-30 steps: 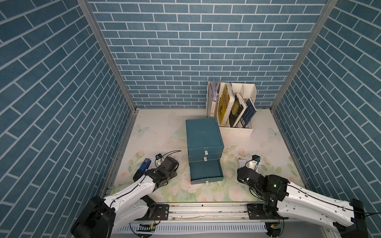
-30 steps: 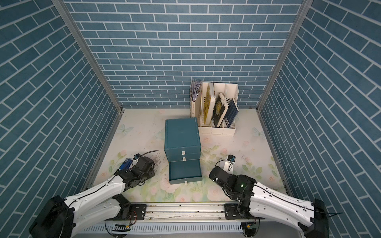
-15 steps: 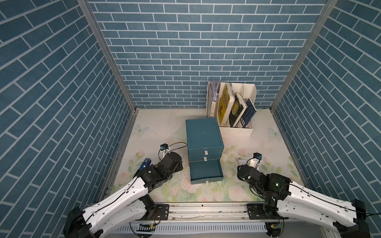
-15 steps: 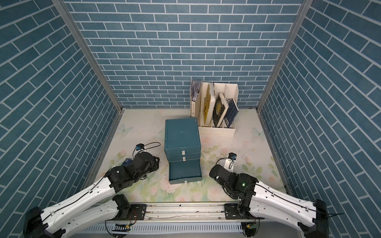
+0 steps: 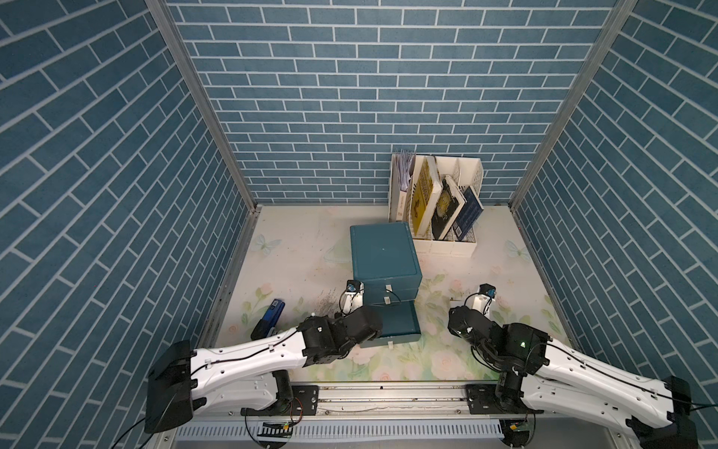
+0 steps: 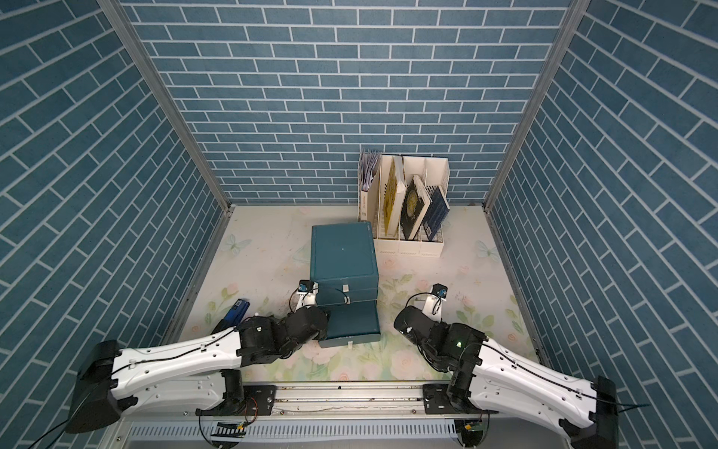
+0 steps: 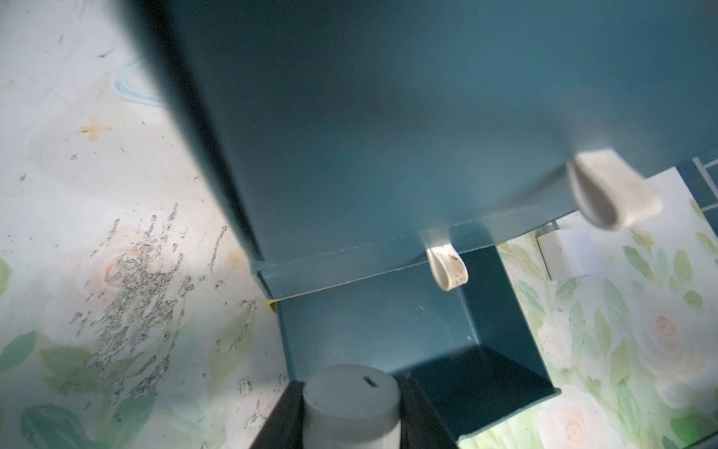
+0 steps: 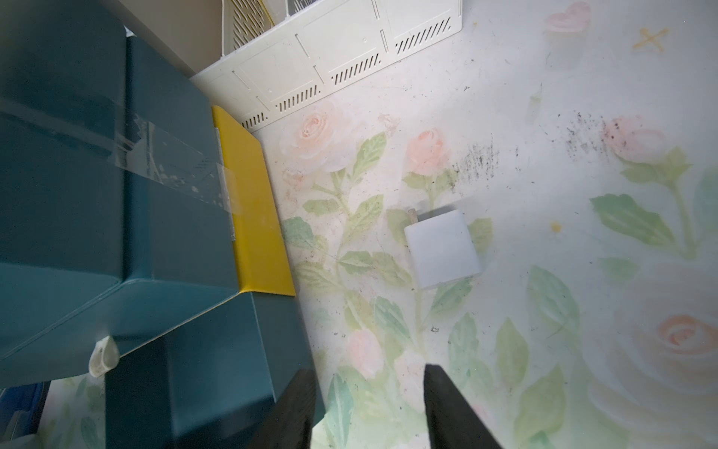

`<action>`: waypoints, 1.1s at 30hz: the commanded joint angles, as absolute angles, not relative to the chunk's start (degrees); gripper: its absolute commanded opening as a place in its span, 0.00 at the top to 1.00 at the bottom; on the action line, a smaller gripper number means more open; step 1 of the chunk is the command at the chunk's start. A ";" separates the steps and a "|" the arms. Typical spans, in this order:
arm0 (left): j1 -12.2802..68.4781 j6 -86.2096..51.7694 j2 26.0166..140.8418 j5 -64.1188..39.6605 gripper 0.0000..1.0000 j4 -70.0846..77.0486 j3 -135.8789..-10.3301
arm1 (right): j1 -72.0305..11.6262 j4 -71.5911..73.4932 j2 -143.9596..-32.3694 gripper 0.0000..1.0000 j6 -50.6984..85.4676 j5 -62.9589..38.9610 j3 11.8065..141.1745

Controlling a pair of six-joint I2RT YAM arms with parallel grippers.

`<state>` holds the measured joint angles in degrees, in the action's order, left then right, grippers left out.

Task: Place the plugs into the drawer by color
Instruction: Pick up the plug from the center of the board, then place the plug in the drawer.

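Left gripper (image 7: 351, 383): jaws pinched on the held white plug (image 7: 351, 406), one black finger (image 7: 285, 420) pressed to each side. The plug hangs above the bottom drawer (image 7: 388, 322), which stands pulled out, over its left side. In both top views the left wrist covers the grip.

Right gripper (image 8: 369, 408): jaws spread partway, with nothing between them and nothing touched. It is above the floral worktop (image 5: 295, 248), just right of the drawer (image 5: 384, 252).

The loose white plug (image 8: 443, 248) lies flat on the worktop beyond the right gripper's fingertips and apart from them, between the drawer and the right edge, toward the front; one prong shows at its corner.

The drawer stands mid-worktop with its upper two drawers pushed in. The white file rack (image 5: 443, 247) stands against the back edge, right of centre. The blue stapler (image 5: 270, 317) lies near the left edge, toward the front.
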<state>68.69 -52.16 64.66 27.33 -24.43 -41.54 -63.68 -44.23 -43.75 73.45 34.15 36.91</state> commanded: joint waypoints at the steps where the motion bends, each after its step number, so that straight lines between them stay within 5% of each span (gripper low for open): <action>1: 69.74 -50.11 66.97 27.46 1.00 -21.42 -42.24 | -63.46 -45.79 -42.38 0.50 72.33 34.29 35.79; 16: 69.70 -50.87 70.05 26.81 1.00 -18.39 -38.98 | -63.36 -44.27 -42.19 0.50 72.33 33.36 35.03; 18: 69.70 -51.19 69.90 26.80 0.89 -18.25 -38.40 | -63.37 -44.02 -42.29 0.50 72.33 33.14 34.89; 21: 69.76 -51.59 69.71 26.96 0.56 -18.25 -37.90 | -63.38 -43.86 -42.31 0.50 72.25 32.96 34.80; 24: 69.72 -51.70 68.87 27.26 0.40 -18.93 -38.35 | -63.36 -43.86 -42.35 0.45 72.16 32.87 34.81; 33: 69.75 -49.59 63.92 30.97 0.30 -25.67 -45.12 | -63.29 -38.45 -43.82 0.35 67.83 30.37 34.63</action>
